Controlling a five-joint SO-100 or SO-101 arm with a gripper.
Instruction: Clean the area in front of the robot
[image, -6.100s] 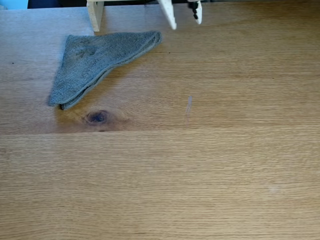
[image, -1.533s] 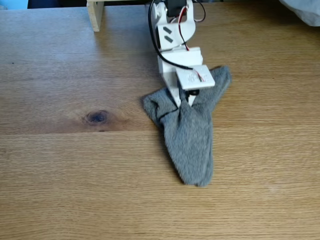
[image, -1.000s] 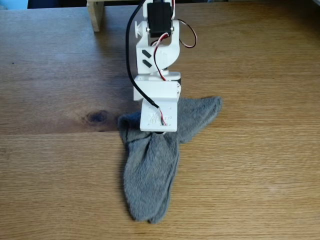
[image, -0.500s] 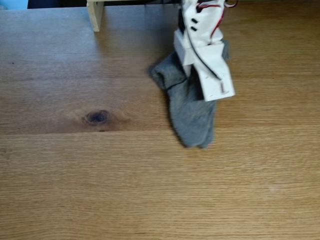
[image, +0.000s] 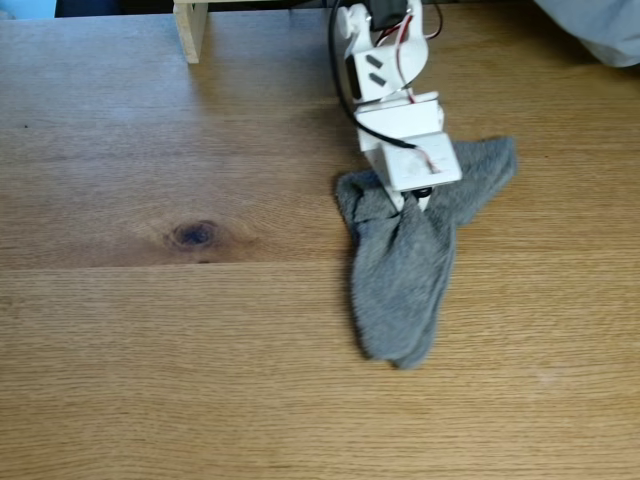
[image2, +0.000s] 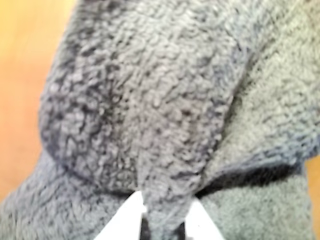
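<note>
Oak-grain table (image: 150, 350) spreading wide, dark knot (image: 194, 235) at left. Grey terry cloth (image: 405, 270) lying right of centre, trailing toward the camera; looking soft, light, limp, likely dragging and bunching under a wipe. White robot (image: 385, 90) reaching down. End effector (image2: 162, 225) pinching a raised cloth fold, a sound hold point.

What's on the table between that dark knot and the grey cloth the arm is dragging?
Nothing: in the fixed view, the tabletop is bare from the knot to the cloth.
</note>
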